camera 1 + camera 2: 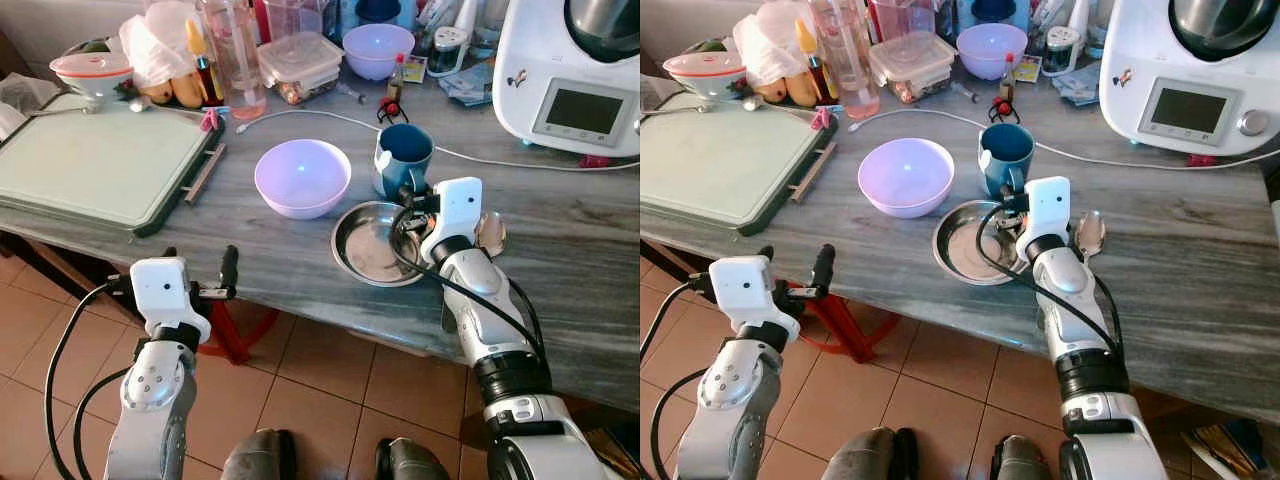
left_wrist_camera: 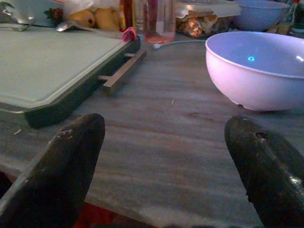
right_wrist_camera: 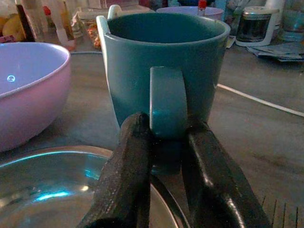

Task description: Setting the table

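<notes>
A teal mug [image 1: 405, 155] stands upright on the grey table [image 1: 560, 230], just behind a round steel plate [image 1: 362, 248]. My right gripper [image 1: 408, 197] reaches over the plate's far rim, and in the right wrist view its two fingers [image 3: 130, 161] are shut on the mug's handle [image 3: 167, 102]. A lilac bowl [image 1: 302, 175] sits to the left of the mug. A metal spoon [image 1: 491, 232] lies on the table to the right of my right wrist. My left gripper [image 1: 200, 266] hovers open at the table's front edge, facing the bowl [image 2: 256, 66], with nothing between its fingers [image 2: 71, 156].
A pale cutting board [image 1: 90, 160] fills the table's left side. At the back right stands a white kitchen machine [image 1: 570, 80], with a white cable [image 1: 330, 118] running behind the mug. Bottles, a food box and a second lilac bowl [image 1: 377, 48] crowd the back.
</notes>
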Available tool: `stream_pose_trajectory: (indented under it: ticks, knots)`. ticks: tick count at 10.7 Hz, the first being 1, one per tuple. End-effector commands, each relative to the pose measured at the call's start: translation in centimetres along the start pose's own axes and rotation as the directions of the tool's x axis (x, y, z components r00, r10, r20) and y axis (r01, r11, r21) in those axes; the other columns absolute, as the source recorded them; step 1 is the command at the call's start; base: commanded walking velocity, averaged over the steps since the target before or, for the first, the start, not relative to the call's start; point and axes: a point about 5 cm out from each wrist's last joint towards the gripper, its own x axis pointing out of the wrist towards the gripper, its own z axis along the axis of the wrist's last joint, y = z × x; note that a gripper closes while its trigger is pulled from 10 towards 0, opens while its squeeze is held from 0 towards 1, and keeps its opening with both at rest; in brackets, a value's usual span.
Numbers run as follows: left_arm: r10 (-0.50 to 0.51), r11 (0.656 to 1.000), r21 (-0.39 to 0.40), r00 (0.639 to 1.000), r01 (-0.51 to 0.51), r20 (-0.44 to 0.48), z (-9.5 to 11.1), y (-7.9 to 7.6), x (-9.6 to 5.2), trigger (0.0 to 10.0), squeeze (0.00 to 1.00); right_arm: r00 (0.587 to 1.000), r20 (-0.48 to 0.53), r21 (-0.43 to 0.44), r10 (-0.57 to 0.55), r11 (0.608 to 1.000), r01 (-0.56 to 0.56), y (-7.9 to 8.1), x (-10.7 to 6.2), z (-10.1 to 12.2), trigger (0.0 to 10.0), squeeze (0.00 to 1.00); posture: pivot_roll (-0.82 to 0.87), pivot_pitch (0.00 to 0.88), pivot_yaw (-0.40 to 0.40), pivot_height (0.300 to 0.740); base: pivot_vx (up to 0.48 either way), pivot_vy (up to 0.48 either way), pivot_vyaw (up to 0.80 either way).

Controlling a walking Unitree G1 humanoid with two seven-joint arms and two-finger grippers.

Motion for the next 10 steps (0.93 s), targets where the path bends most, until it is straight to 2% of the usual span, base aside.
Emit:
stream_pose_trajectory:
  ticks: [1,5,10]
  knots:
    - [0.015,1.000,0.010,1.000,-0.015,-0.005,0.0,0.3,0.0,10.0,0.00,1.000,0.016,-0.009,0.003,1.000,-0.003,0.2,0.0,0.4,10.0,1.00,0.08,0.155,0.086,0.740,0.000,0.000,0.00]
    - [0.009,1.000,0.005,1.000,-0.009,-0.012,-0.2,0.1,0.1,10.0,0.00,0.996,0.055,-0.045,-0.065,0.997,0.067,-0.8,-0.2,1.6,10.0,1.00,0.07,0.155,0.088,0.740,0.000,0.000,0.00]
    - [0.040,0.999,0.008,0.999,-0.039,-0.031,-0.8,0.2,0.5,10.0,0.00,0.986,0.097,-0.053,-0.132,0.989,0.137,-1.0,-1.4,2.4,10.0,1.00,0.05,0.138,0.076,0.740,0.000,0.000,0.00]
